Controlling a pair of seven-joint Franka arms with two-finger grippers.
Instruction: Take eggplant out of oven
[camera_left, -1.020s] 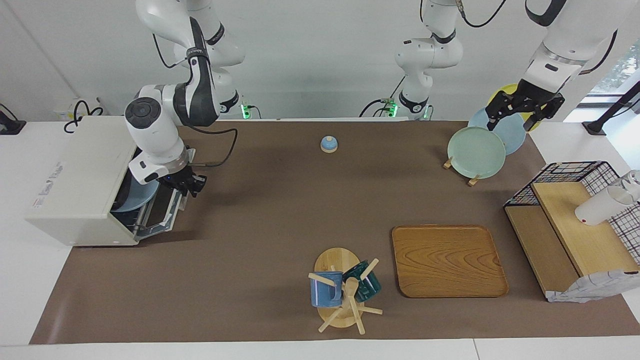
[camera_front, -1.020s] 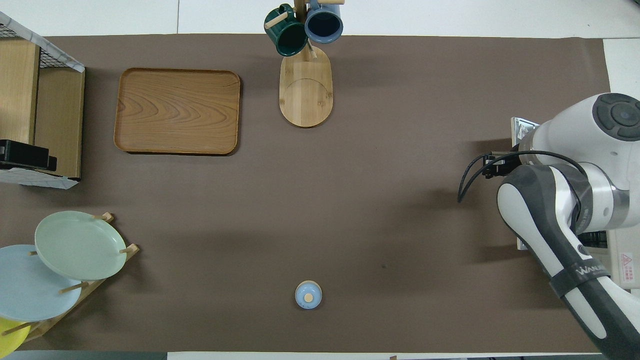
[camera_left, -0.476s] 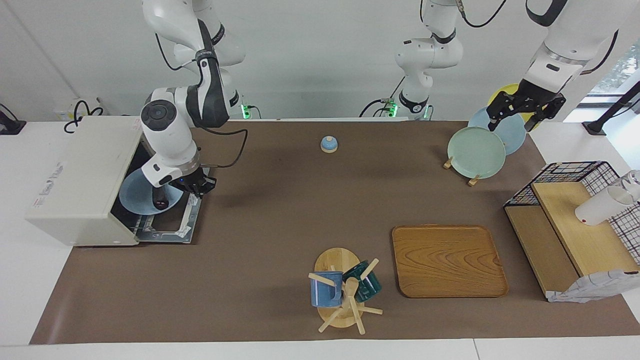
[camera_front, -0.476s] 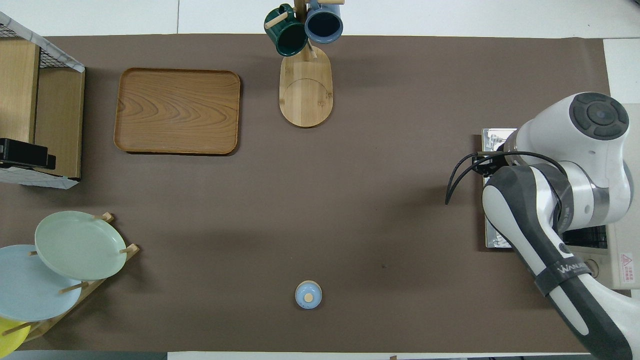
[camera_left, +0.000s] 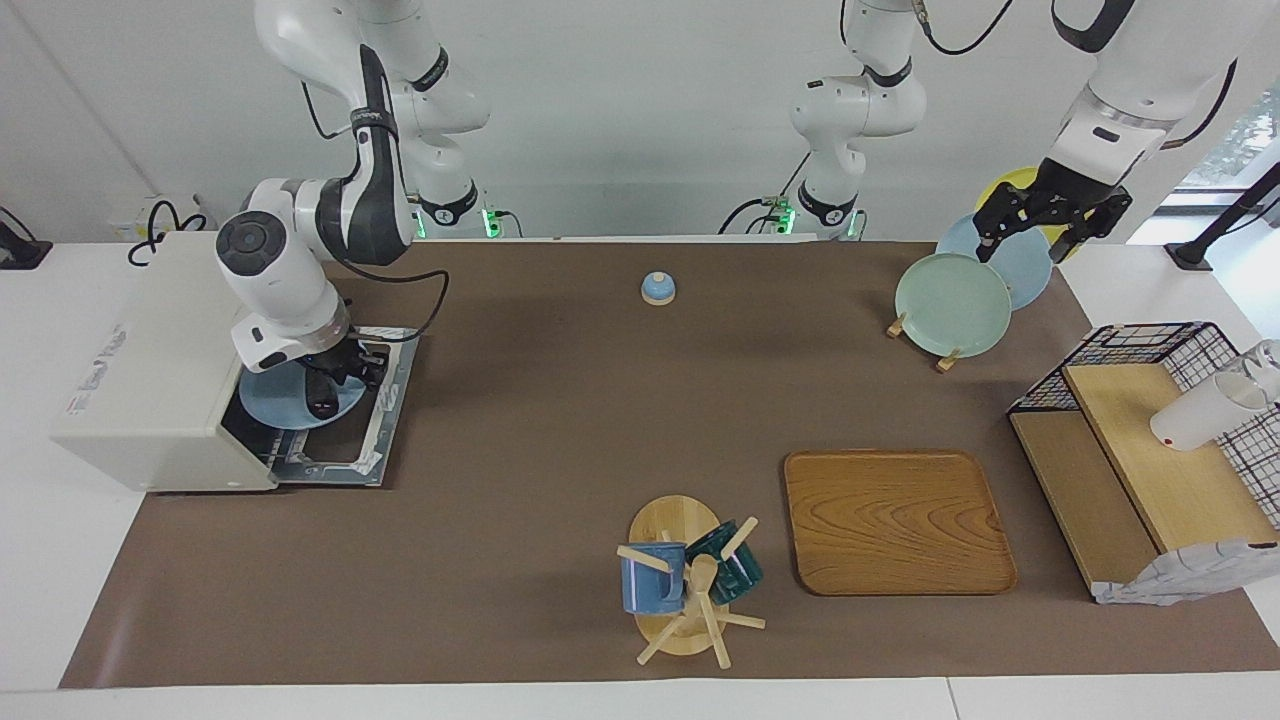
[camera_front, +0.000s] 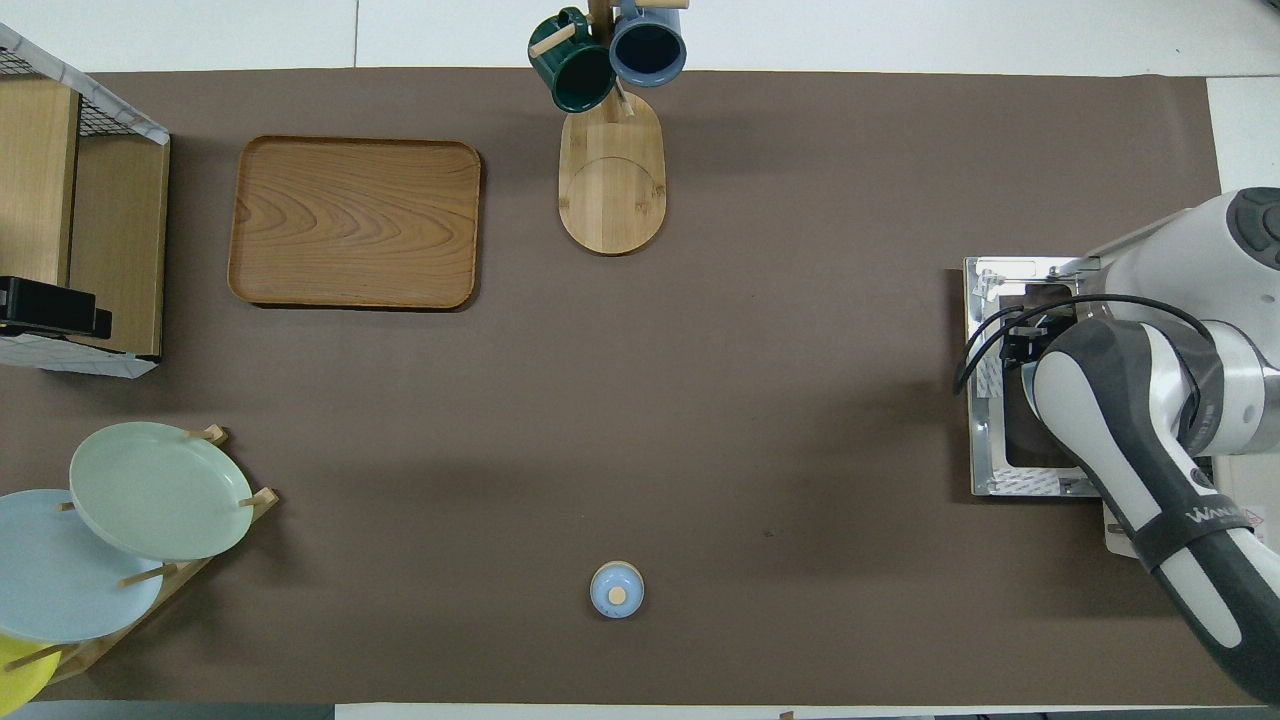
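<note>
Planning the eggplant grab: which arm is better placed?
Right. The right gripper hangs over the eggplant at the open oven; the left gripper waits over the plate rack.

One camera looks from high across the brown-covered counter (camera_left: 520, 420) toward the robots. The other looks steeply down from above them. Both are far and share the rectangular wooden tray (camera_left: 897, 521) (camera_front: 354, 222).
</note>
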